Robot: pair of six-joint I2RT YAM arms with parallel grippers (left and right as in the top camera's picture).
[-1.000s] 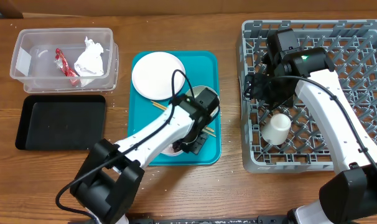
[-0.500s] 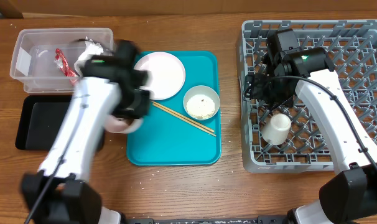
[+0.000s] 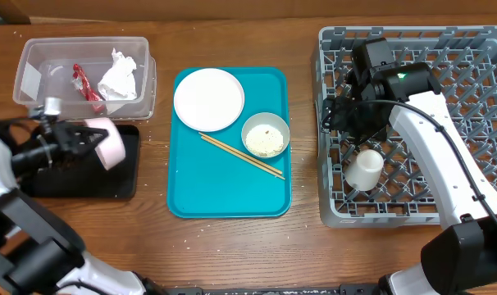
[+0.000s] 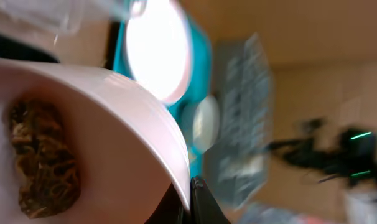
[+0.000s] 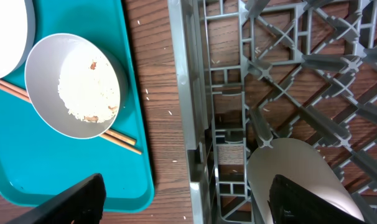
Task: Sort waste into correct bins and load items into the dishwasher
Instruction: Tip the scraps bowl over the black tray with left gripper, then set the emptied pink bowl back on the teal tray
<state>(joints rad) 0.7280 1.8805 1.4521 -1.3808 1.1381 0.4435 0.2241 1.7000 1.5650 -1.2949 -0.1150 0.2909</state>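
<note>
My left gripper (image 3: pixel 86 139) is shut on the rim of a pale-pink bowl (image 3: pixel 109 142), held tilted over the black tray (image 3: pixel 80 176). In the left wrist view the bowl (image 4: pixel 114 112) holds a brown food scrap (image 4: pixel 42 158), and the fingers (image 4: pixel 191 200) pinch its rim. The clear tub (image 3: pixel 35 61) holds the red wrapper (image 3: pixel 82 82) and the white napkin (image 3: pixel 121 75). A white plate (image 3: pixel 208 99), a bowl with rice (image 3: pixel 266 135) and chopsticks (image 3: pixel 242 155) lie on the teal tray (image 3: pixel 224 192). My right gripper (image 3: pixel 339 115) is open and empty over the grey dish rack's (image 3: pixel 412 209) left edge, near a white cup (image 3: pixel 365 170).
In the right wrist view the open fingers (image 5: pixel 201 205) straddle the rack's left wall (image 5: pixel 191 124), with the rice bowl (image 5: pixel 73 87) and chopsticks (image 5: pixel 117 135) to the left and the cup (image 5: pixel 300 177) to the right. Small rice grains dot the wooden table.
My left arm has swung left from the teal tray, carrying the pink bowl to above the black tray. The right arm has not moved.
</note>
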